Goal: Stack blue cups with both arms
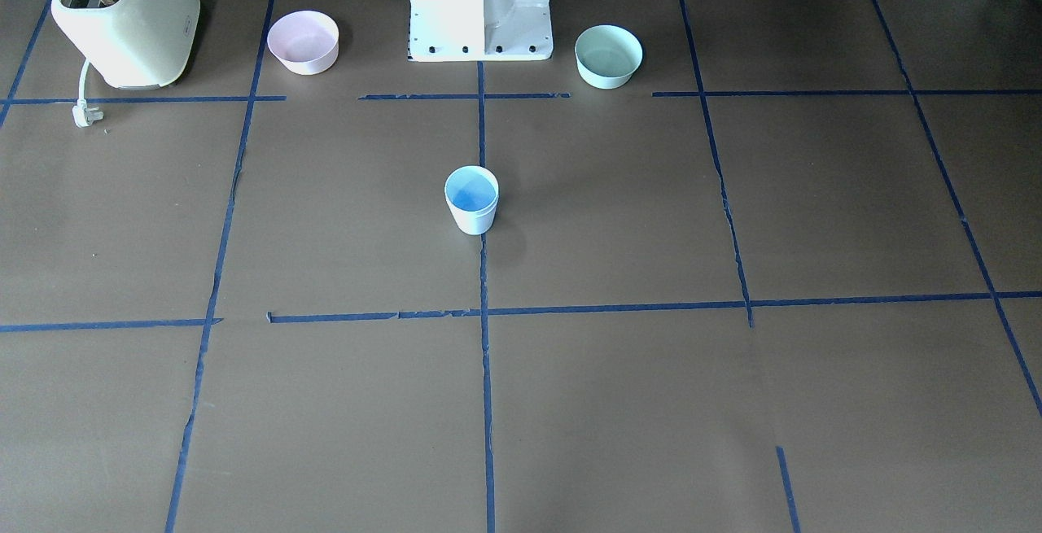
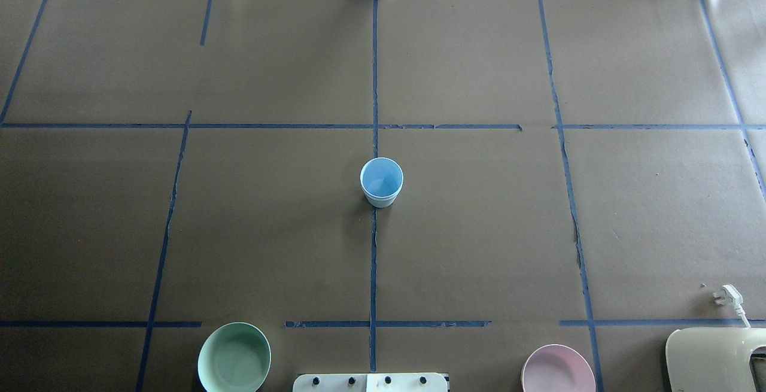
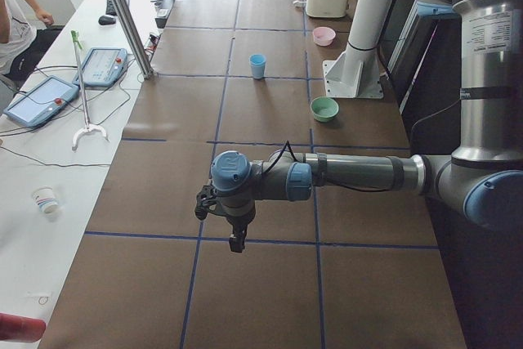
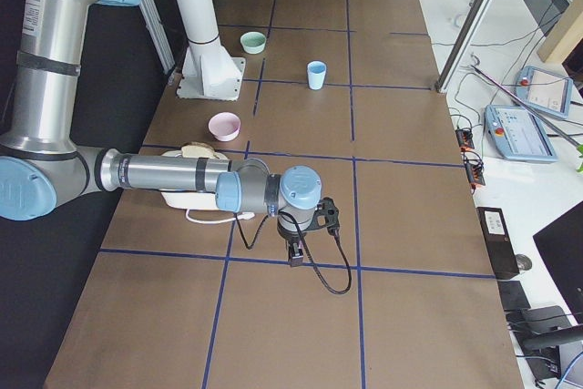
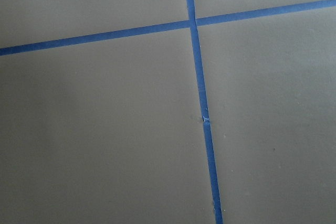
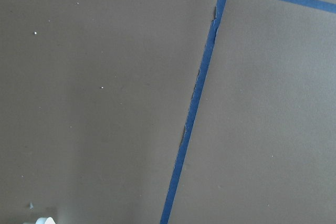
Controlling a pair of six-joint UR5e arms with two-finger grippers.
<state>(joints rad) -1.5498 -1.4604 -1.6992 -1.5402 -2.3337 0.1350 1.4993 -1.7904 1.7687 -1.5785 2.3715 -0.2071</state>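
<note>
One pale blue cup [image 1: 471, 199] stands upright at the table's middle on the blue centre tape line; it also shows in the overhead view [image 2: 381, 182] and both side views [image 3: 257, 65] [image 4: 316, 75]. Only this one cup shape shows on the table; I cannot tell whether a second cup is nested in it. My left gripper [image 3: 237, 243] shows only in the exterior left view, hanging over the table's left end, far from the cup. My right gripper [image 4: 294, 252] shows only in the exterior right view, over the right end. I cannot tell whether either is open or shut. Both wrist views show only brown paper and tape, but for a bit of something white at the right one's edge.
A pink bowl [image 1: 303, 42] and a mint-green bowl [image 1: 608, 55] flank the white pedestal base [image 1: 480, 4]. A cream toaster [image 1: 122, 16] with a loose plug [image 1: 84, 114] stands at the robot's right corner. Operators' desks with pendants [image 3: 41, 100] line the far side.
</note>
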